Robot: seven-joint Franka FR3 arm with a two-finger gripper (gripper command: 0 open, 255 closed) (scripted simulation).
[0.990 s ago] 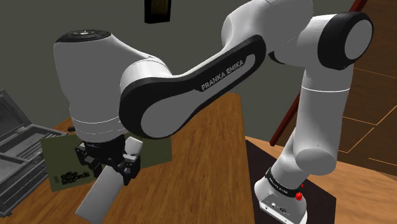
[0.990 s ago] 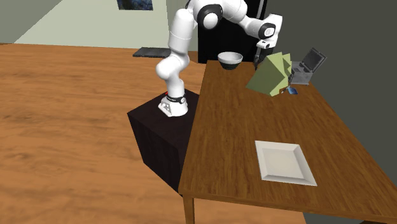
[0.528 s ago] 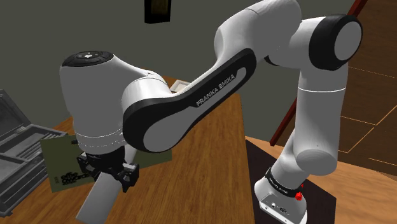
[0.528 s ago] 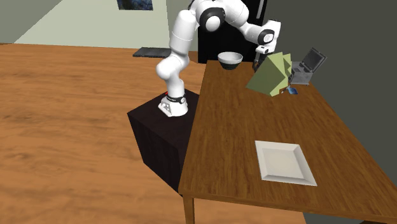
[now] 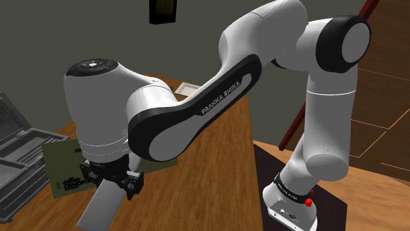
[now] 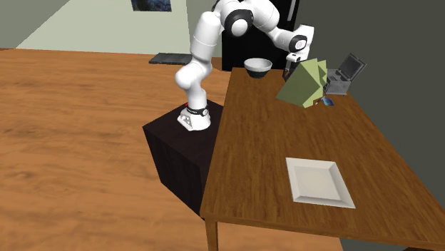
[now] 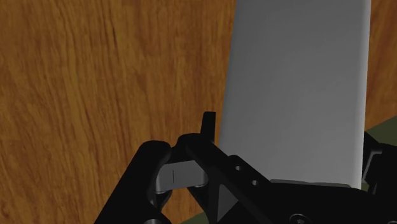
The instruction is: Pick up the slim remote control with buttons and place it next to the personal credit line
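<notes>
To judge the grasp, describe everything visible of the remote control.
The remote control is drawn as a plain, pale grey slim slab with straight edges; no buttons show on the face in view. Its middle sits between the fingers of the black gripper, which are still open around its long sides, and whether the remote's far end touches the wooden table cannot be told. An olive-green box stands right beside the remote.
</notes>
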